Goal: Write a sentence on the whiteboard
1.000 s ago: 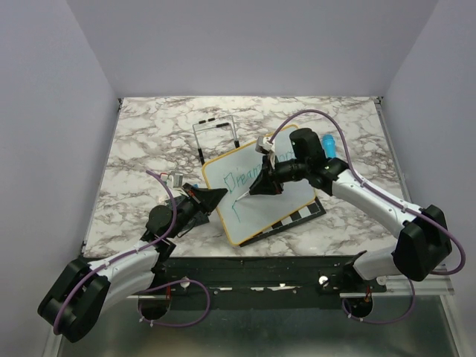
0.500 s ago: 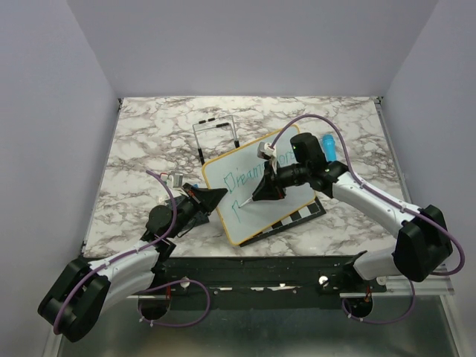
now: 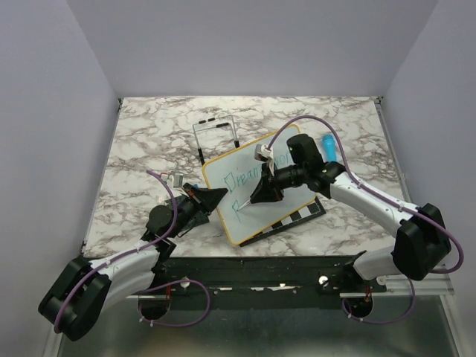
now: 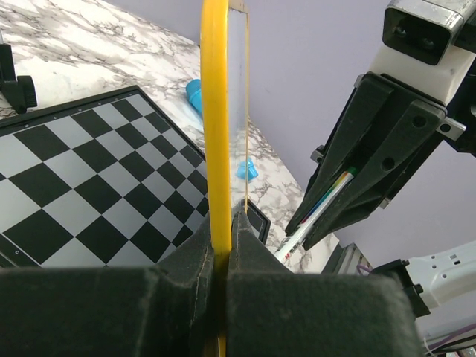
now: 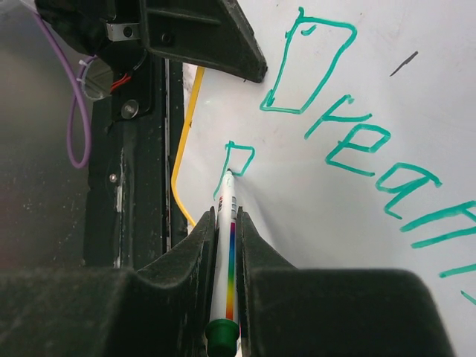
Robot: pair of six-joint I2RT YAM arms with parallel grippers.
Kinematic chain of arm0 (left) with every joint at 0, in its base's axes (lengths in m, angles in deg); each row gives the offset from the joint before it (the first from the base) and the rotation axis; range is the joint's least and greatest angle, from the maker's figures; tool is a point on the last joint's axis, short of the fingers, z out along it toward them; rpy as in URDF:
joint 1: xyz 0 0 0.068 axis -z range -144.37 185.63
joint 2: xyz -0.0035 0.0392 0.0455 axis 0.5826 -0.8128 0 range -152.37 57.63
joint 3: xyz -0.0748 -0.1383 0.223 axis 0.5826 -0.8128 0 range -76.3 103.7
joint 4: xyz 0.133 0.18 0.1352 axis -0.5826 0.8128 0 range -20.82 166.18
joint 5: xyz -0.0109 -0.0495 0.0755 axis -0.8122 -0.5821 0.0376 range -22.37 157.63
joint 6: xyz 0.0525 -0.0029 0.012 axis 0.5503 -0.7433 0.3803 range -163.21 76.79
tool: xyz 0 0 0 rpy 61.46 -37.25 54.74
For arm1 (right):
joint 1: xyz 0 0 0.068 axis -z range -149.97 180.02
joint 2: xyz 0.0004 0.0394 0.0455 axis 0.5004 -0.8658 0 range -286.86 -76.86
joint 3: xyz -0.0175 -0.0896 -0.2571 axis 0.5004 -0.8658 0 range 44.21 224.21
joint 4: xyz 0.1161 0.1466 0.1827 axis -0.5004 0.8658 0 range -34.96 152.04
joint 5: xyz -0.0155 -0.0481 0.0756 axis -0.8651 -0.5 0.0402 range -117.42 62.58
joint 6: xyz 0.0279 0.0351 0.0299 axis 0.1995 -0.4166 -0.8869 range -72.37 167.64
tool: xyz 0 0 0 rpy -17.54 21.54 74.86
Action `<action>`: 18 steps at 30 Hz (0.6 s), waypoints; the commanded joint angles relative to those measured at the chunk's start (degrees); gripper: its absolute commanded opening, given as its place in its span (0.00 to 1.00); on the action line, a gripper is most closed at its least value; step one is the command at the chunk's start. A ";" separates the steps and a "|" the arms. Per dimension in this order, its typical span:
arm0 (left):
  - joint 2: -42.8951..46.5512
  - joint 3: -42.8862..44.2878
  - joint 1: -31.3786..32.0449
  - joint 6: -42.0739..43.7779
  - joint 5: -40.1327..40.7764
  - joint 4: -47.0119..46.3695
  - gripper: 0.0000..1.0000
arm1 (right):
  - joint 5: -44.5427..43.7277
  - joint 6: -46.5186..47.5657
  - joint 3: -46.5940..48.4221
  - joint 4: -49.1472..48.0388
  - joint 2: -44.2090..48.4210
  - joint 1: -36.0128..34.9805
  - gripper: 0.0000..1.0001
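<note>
Two grips firm: left gripper (image 4: 223, 239) clamps edge of yellow-framed white rectangular whiteboard (image 4: 216, 111); right gripper (image 5: 227, 217) pinches rainbow-striped white marker (image 5: 230, 256), tip on whiteboard. I'd press lightly, stroke slowly.

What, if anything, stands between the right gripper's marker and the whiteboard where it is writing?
Nothing visible. The right gripper holds the marker with its tip at the whiteboard, beside the second line's first letter. The left gripper clamps the board's yellow edge, off to the side of the writing.
</note>
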 commanded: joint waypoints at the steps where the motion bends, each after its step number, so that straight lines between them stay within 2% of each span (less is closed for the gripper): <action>1: -0.63 -0.40 0.29 5.18 0.00 0.75 0.00 | 1.80 -1.11 1.44 -0.94 2.15 1.88 0.01; 6: -0.27 -0.06 0.29 5.54 0.18 1.46 0.00 | 2.68 -1.11 0.47 -0.94 3.39 5.13 0.01; 18: -1.06 0.03 0.29 5.19 -0.35 0.49 0.00 | 3.29 -1.72 0.65 -1.90 1.72 5.40 0.01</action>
